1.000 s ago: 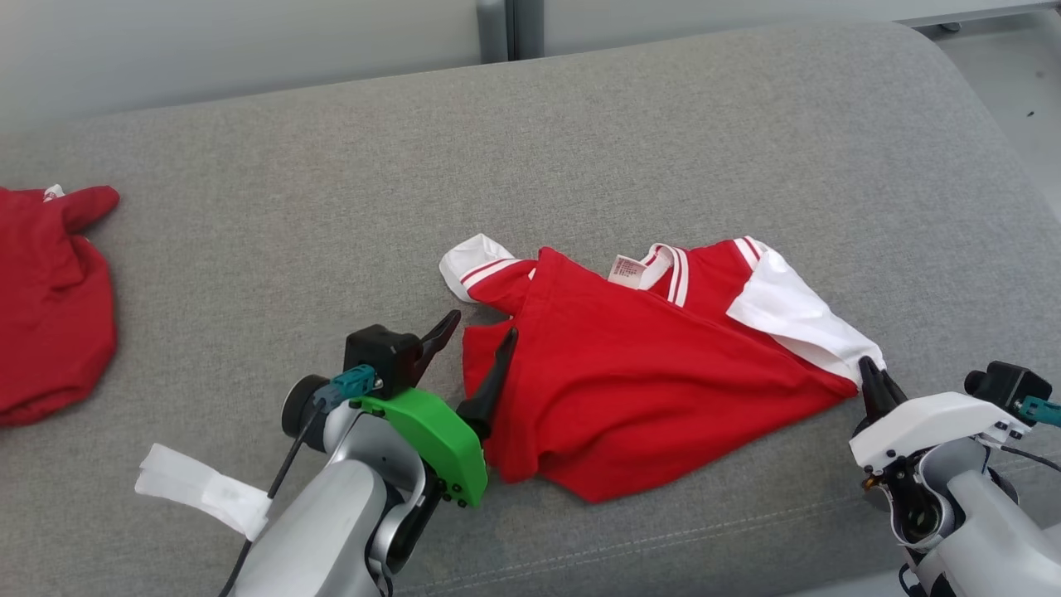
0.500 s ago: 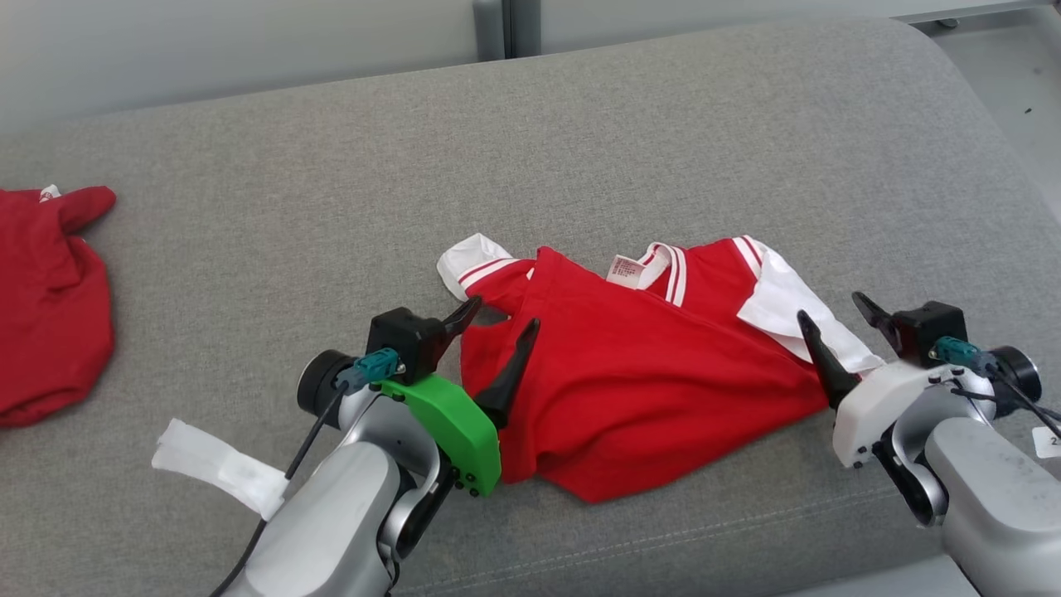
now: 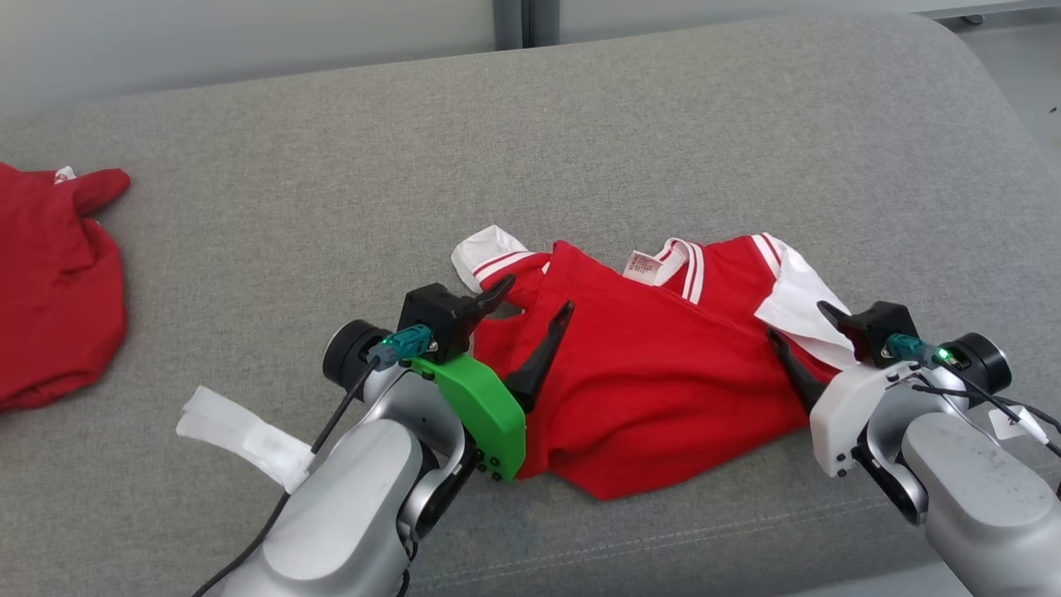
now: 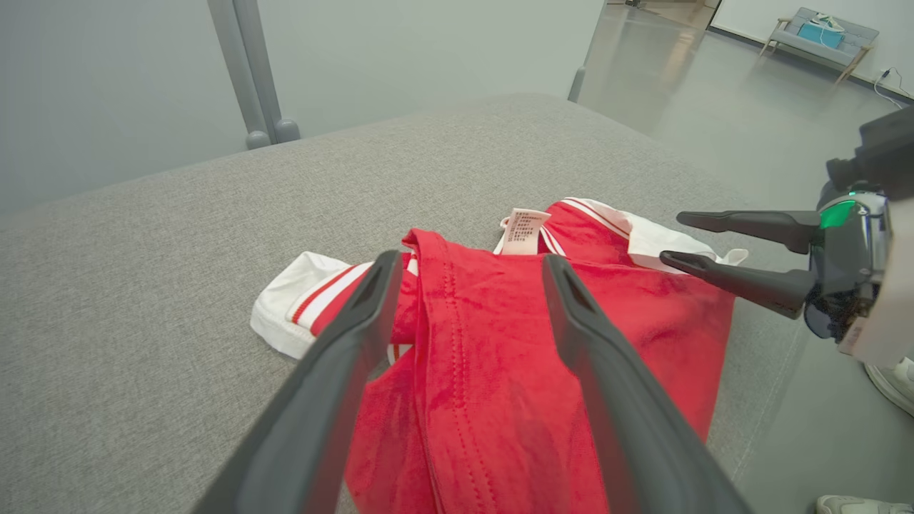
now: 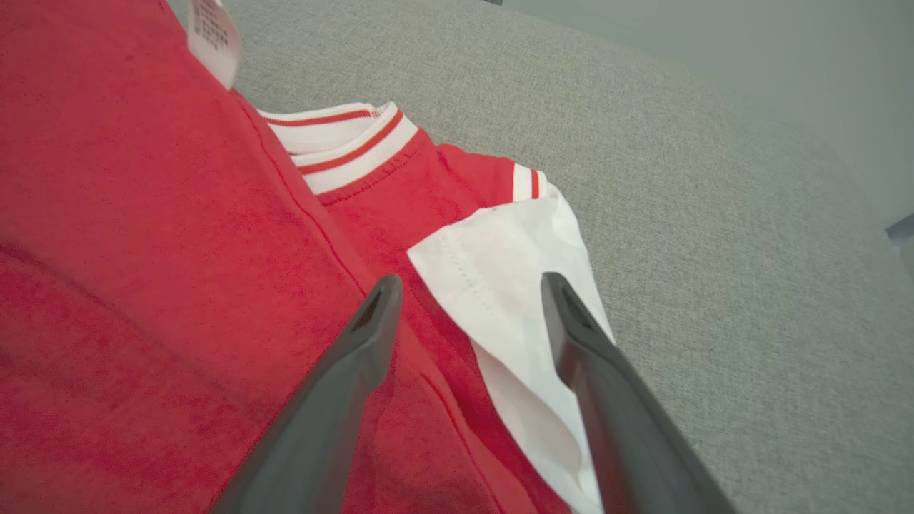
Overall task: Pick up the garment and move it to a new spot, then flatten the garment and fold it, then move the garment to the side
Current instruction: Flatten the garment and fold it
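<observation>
Lying crumpled: garment (image 3: 663, 390) | long axis left-right, collar (image 3: 681, 264) facing away | both jaws parted, empty

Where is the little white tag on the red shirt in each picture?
Head view: the tag is just right of the middle, at the far edge of the red shirt.
Left wrist view: the tag is near the middle.
Right wrist view: the tag is at the top left, cut off by the edge.
Shared landmark: the striped collar, right beside it.
</observation>
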Controlling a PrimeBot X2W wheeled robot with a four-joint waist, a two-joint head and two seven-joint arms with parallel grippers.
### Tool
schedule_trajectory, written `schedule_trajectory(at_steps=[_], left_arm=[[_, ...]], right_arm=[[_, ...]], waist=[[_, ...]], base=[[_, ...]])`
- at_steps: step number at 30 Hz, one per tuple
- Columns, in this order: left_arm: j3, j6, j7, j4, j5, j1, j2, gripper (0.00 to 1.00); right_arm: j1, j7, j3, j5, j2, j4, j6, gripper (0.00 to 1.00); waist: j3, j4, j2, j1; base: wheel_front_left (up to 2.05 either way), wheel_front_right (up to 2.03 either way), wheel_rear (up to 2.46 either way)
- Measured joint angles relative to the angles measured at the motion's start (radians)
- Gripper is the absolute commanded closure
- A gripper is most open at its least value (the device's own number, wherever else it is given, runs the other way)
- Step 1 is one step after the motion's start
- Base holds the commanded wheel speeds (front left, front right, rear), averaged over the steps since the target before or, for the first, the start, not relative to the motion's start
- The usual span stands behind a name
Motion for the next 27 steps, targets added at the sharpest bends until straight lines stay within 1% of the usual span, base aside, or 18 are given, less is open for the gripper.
schedule_trajectory(at_steps=[4, 6, 8, 9, 10, 11, 12, 14, 17, 18, 19, 20, 22, 23, 24, 25, 26, 27], left_arm=[[-0.002, 0.0, 0.001, -0.003, 0.0, -0.006, -0.001, 0.0], [-0.006, 0.0, 0.002, -0.002, 0.0, -0.009, -0.001, 0.0], [-0.011, 0.0, 0.003, -0.001, 0.0, -0.009, -0.003, 0.0], [-0.013, 0.0, 0.002, 0.001, 0.0, -0.01, -0.004, 0.0], [-0.015, -0.002, 0.002, 0.002, 0.0, -0.01, -0.004, 0.0], [-0.015, -0.003, 0.002, 0.002, 0.0, -0.01, -0.004, 0.0], [-0.015, -0.003, 0.002, 0.002, 0.0, -0.01, -0.004, 0.0], [-0.014, -0.003, 0.002, 0.003, -0.001, -0.01, -0.004, 0.0], [-0.011, -0.003, 0.002, 0.005, -0.001, -0.011, -0.004, 0.0], [-0.011, -0.003, 0.001, 0.005, -0.001, -0.012, -0.004, 0.0], [-0.011, -0.003, 0.001, 0.005, -0.001, -0.013, -0.004, 0.0], [-0.011, -0.003, 0.001, 0.005, -0.001, -0.014, -0.004, 0.0], [-0.011, -0.003, 0.001, 0.006, -0.001, -0.015, -0.004, 0.0], [-0.011, -0.003, 0.001, 0.007, -0.001, -0.016, -0.004, 0.0], [-0.011, -0.003, 0.001, 0.007, -0.001, -0.016, -0.004, 0.0], [-0.011, -0.003, 0.001, 0.007, -0.001, -0.016, -0.004, 0.0], [-0.011, -0.003, 0.0, 0.008, -0.001, -0.016, -0.004, 0.0], [-0.011, -0.003, -0.001, 0.008, -0.001, -0.016, -0.004, 0.0]], right_arm=[[-0.028, 0.023, 0.005, 0.0, 0.006, 0.02, 0.0, 0.11], [-0.046, 0.027, 0.006, 0.0, 0.014, 0.025, 0.0, 0.2], [-0.059, 0.037, 0.008, -0.001, 0.021, 0.033, 0.009, 0.24], [-0.062, 0.04, 0.01, -0.002, 0.023, 0.039, 0.009, 0.29], [-0.064, 0.048, 0.011, -0.002, 0.023, 0.047, 0.009, 0.41], [-0.064, 0.055, 0.011, -0.003, 0.022, 0.054, 0.009, 0.45], [-0.064, 0.058, 0.012, -0.003, 0.022, 0.06, 0.009, 0.43], [-0.066, 0.065, 0.012, -0.004, 0.022, 0.074, 0.009, 0.45], [-0.081, 0.072, 0.013, -0.007, 0.022, 0.086, 0.01, 0.42], [-0.085, 0.075, 0.013, -0.007, 0.022, 0.091, 0.01, 0.38], [-0.088, 0.08, 0.013, -0.007, 0.022, 0.096, 0.01, 0.41], [-0.09, 0.08, 0.013, -0.007, 0.022, 0.1, 0.011, 0.53], [-0.095, 0.08, 0.013, -0.007, 0.022, 0.105, 0.013, 0.61], [-0.096, 0.081, 0.012, -0.007, 0.022, 0.107, 0.017, 0.72], [-0.096, 0.081, 0.011, -0.007, 0.022, 0.109, 0.017, 0.72], [-0.097, 0.081, 0.01, -0.007, 0.022, 0.11, 0.017, 0.82], [-0.098, 0.081, 0.008, -0.007, 0.022, 0.112, 0.017, 0.98], [-0.101, 0.081, 0.005, -0.007, 0.021, 0.114, 0.017, 1.0]], waist=[[0.016, 0.006, 0.0, 0.0], [0.024, 0.01, 0.0, 0.0], [0.029, 0.015, 0.0, 0.0], [0.031, 0.019, 0.0, 0.0], [0.033, 0.022, 0.0, 0.0], [0.034, 0.025, 0.0, 0.0], [0.036, 0.028, 0.0, 0.0], [0.038, 0.034, 0.0, 0.0], [0.04, 0.037, 0.0, 0.0], [0.041, 0.038, 0.0, 0.0], [0.041, 0.038, 0.0, 0.0], [0.041, 0.038, 0.0, 0.0], [0.042, 0.038, 0.0, 0.0], [0.043, 0.038, 0.0, 0.0], [0.043, 0.038, 0.0, 0.0], [0.043, 0.037, 0.0, 0.0], [0.043, 0.036, 0.0, 0.0], [0.043, 0.035, 0.0, 0.0]], base=[[0.0, 0.0, 0.0], [0.0, 0.0, 0.0], [0.0, 0.0, 0.0], [0.0, 0.0, 0.0], [0.0, 0.0, 0.0], [0.0, 0.0, 0.0], [0.0, 0.0, 0.0], [0.0, 0.0, 0.0], [0.0, 0.0, 0.0], [0.0, 0.0, 0.0], [0.0, 0.0, 0.0], [0.0, 0.0, 0.0], [0.0, 0.0, 0.0], [0.0, 0.0, 0.0], [0.0, 0.0, 0.0], [0.0, 0.0, 0.0], [0.0, 0.0, 0.0], [0.0, 0.0, 0.0]])
